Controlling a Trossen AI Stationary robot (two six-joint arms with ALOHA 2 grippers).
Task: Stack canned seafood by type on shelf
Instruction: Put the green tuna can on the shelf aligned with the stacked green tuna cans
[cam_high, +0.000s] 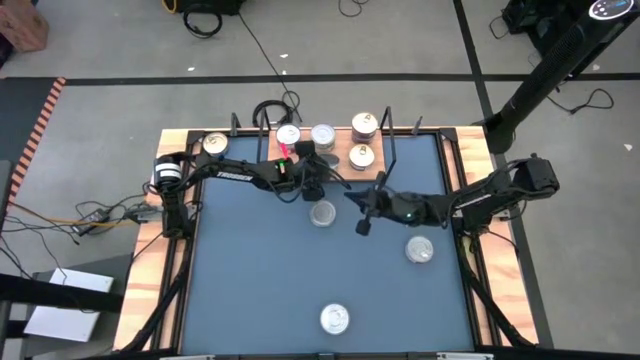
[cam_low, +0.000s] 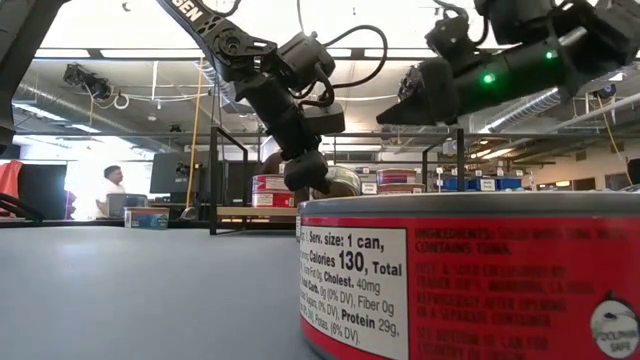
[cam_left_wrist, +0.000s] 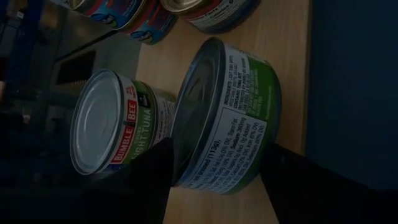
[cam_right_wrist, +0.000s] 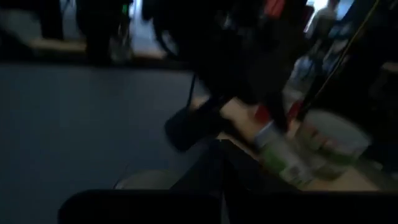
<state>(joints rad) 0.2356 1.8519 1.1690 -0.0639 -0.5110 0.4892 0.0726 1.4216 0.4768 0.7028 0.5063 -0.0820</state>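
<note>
Left arm: reaches across to the shelf (cam_high: 335, 160); left gripper (cam_left_wrist: 214, 171) fingers spread either side of green-labelled tin (cam_left_wrist: 227, 118) standing on it, not clamping. Right gripper (cam_high: 362, 222): shut, empty, mid-table. Tins: more than 5 on shelf, at least 4 on blue table (cam_high: 240, 280).

This is a robotics lab set in an open-plan office or workshop hall. A blue-topped desk (cam_high: 260, 280) with a wooden rim stands on grey concrete floor (cam_high: 120, 60) crossed by loose black cables (cam_high: 262, 55). Beyond it run exposed ceiling ducts (cam_low: 90, 85), strip lights, rows of workstations with a monitor (cam_low: 170, 172), and a seated person (cam_low: 113, 188).
</note>
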